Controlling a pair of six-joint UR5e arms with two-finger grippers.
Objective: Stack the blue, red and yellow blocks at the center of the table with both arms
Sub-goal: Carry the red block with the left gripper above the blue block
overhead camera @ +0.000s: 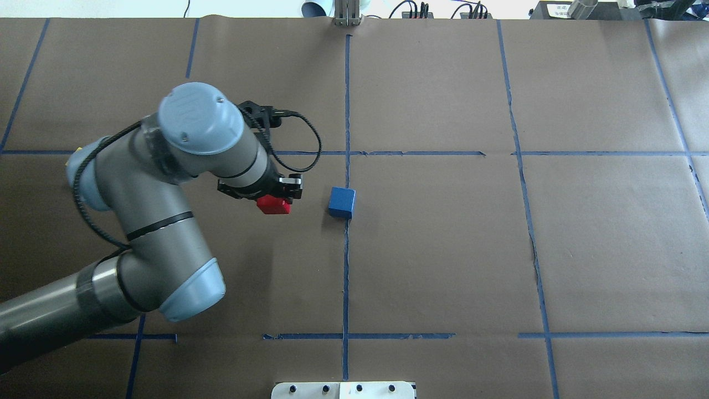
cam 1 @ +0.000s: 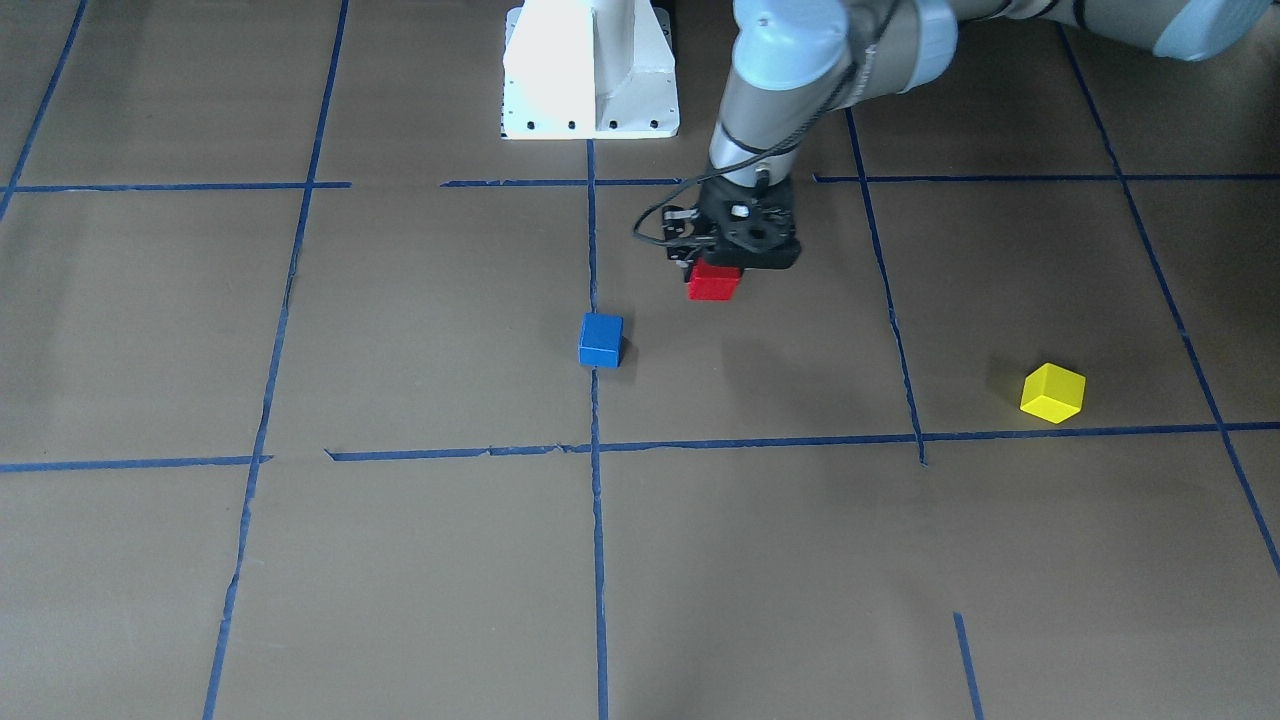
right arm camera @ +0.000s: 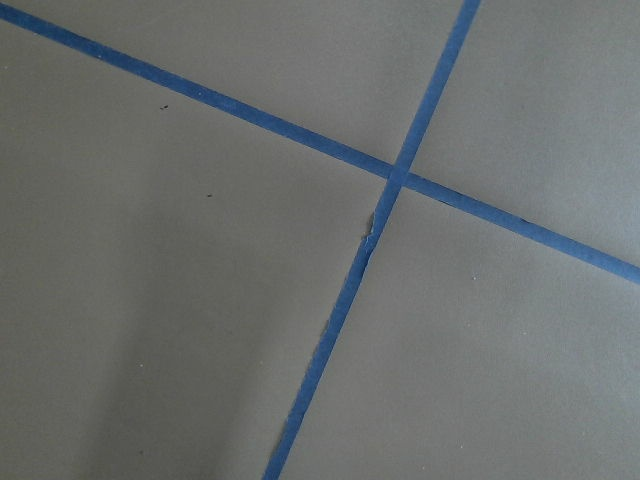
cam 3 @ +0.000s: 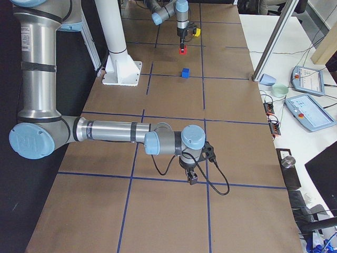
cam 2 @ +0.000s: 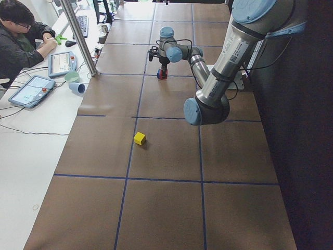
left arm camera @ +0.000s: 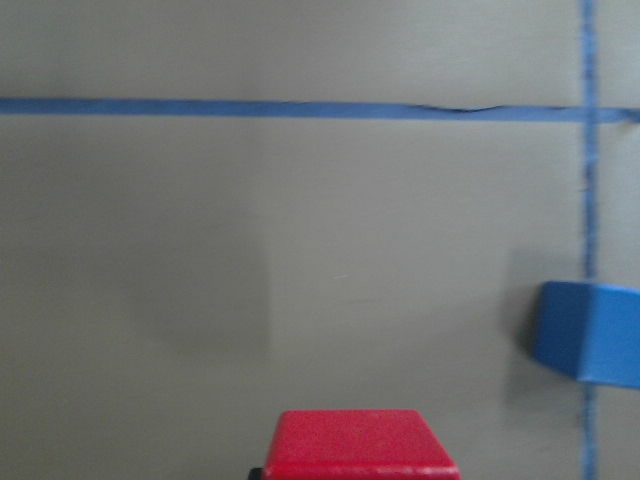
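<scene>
No words, numbers or signs can be read anywhere. The right arm has a white label (cam 2: 235,51), but its print is too small to read. The tablets (cam 2: 31,91) past the table's (cam 2: 166,208) far edge are too small to read as well.

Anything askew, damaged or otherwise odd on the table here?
Nothing serious. The yellow block sits turned at an angle to the tape lines. The tape lines have gaps and one ragged torn end. The blue block rests on the centre line; the left gripper holds the red block.
</scene>
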